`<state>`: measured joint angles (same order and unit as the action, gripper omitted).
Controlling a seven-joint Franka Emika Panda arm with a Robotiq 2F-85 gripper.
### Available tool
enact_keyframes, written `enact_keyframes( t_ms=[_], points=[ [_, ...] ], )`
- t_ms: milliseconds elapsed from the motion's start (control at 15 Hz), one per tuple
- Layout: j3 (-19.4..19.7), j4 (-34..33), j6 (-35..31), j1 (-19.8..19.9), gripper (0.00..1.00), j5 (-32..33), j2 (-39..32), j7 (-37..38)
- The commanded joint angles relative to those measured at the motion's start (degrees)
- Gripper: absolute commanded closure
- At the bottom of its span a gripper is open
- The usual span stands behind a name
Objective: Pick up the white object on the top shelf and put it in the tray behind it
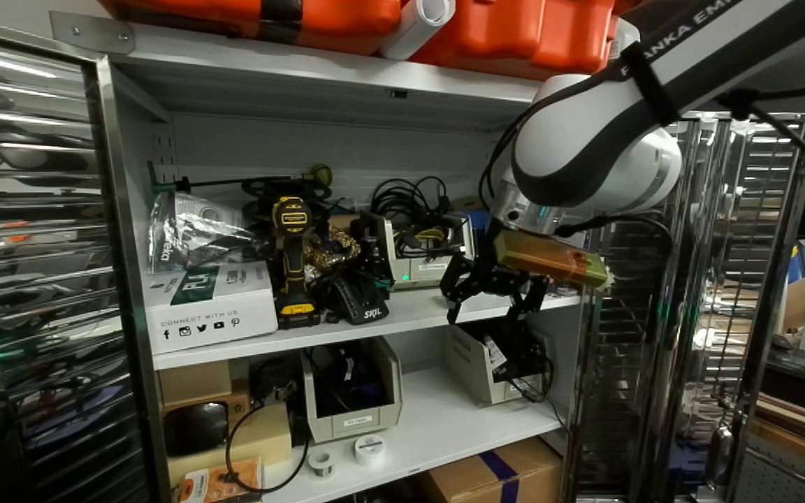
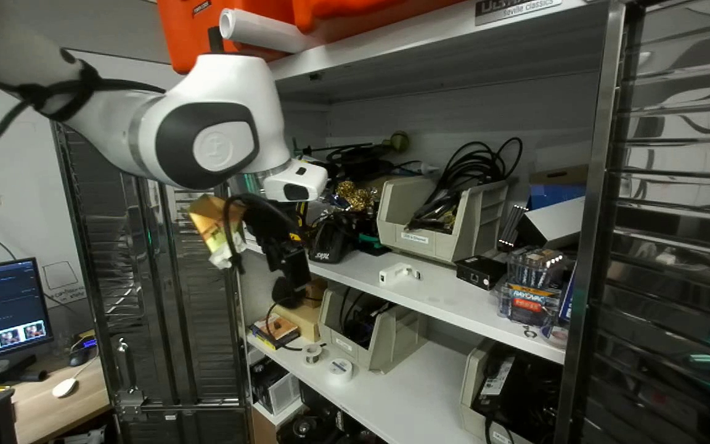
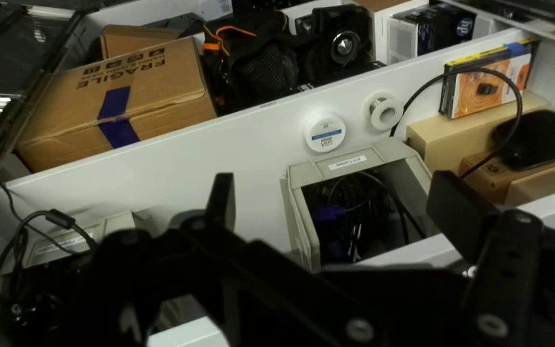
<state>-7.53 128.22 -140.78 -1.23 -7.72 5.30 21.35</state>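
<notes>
Pick-up stage: judged to be the approach; the small white bracket-shaped object [image 2: 394, 271] sits ungrasped near the front of the long flat white top shelf [image 2: 447, 293], right of centre of the frame in an exterior view.
Black two-finger gripper [image 3: 337, 205]: released; its fingers [image 3: 224, 197] stand wide apart in the wrist view with nothing held, the white lower shelf [image 3: 253, 149] showing between and beyond them.
Next move: calls for bringing the spread fingers in over the shelf edge, rightward in an exterior view [image 2: 394, 271], straddling the bracket, then closing on it.
Bracket from gripper: in an exterior view the gripper [image 2: 290, 271] is left of centre and the bracket to its right, apart, not touching. In an exterior view with the gripper [image 1: 485, 314] right of centre, and in the wrist view, I cannot make the bracket out.
Tray behind: taken to be the pale grey plastic bin [image 2: 429, 245] just behind the bracket; looped black cables [image 2: 463, 176] rise from it, so placing will likely need a lift above its front lip.
</notes>
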Motion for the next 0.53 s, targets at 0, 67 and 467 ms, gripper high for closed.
enact_keyframes(
  t_ms=[0,67,467],
  points=[
    [2.7,-12.6,2.3,0.0,0.0,-0.4,-9.3,-2.5],
    [3.2,-15.6,2.6,-0.1,0.0,0.0,-11.5,-2.3],
    [5.3,-32.4,8.6,-0.2,0.0,-0.3,-23.6,-3.4]
  ],
)
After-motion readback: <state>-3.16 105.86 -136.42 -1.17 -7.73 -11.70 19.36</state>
